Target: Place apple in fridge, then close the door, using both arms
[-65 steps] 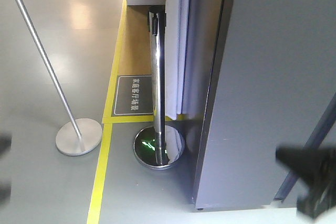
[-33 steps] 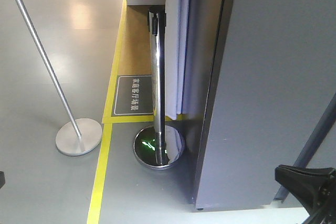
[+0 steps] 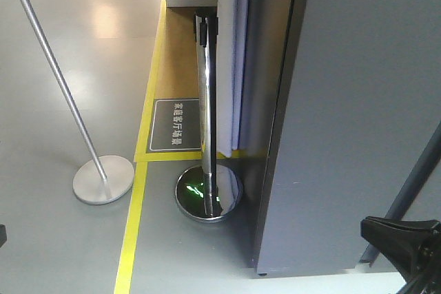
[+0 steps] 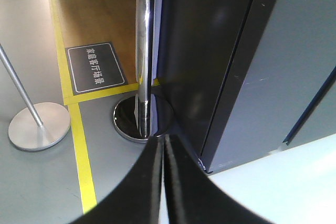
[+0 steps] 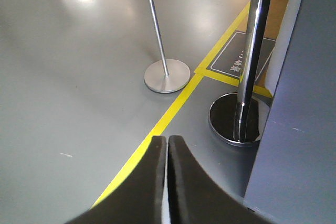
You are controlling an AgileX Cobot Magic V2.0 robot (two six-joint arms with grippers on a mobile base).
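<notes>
Two steel poles stand on the grey floor (image 3: 62, 253) beside one tall dark grey fridge (image 3: 358, 115): a matte pole (image 3: 52, 80) leaning up from a flat round base at left, and a mirror-bright pole (image 3: 205, 115) whose polished base sits just beside the fridge's lower corner. One yellow floor line (image 3: 131, 225) runs toward the camera, branching around a single dark floor sign (image 3: 175, 124) with white lettering. The fridge shows only its grey outer face, with the door (image 3: 265, 67) lying edge-on against the cabinet (whether fully latched cannot be told from here), and a pale strip of white showing beside it. The apple appears in none of the three views, so its place cannot be told. Two end effectors are in frame. The left end effector (image 4: 163, 182), seen from its wrist camera, has its two black fingers pressed together with nothing between them, pointing at the shiny pole's base. The right end effector (image 5: 168, 182) is likewise clenched and empty, hanging above the yellow line.
</notes>
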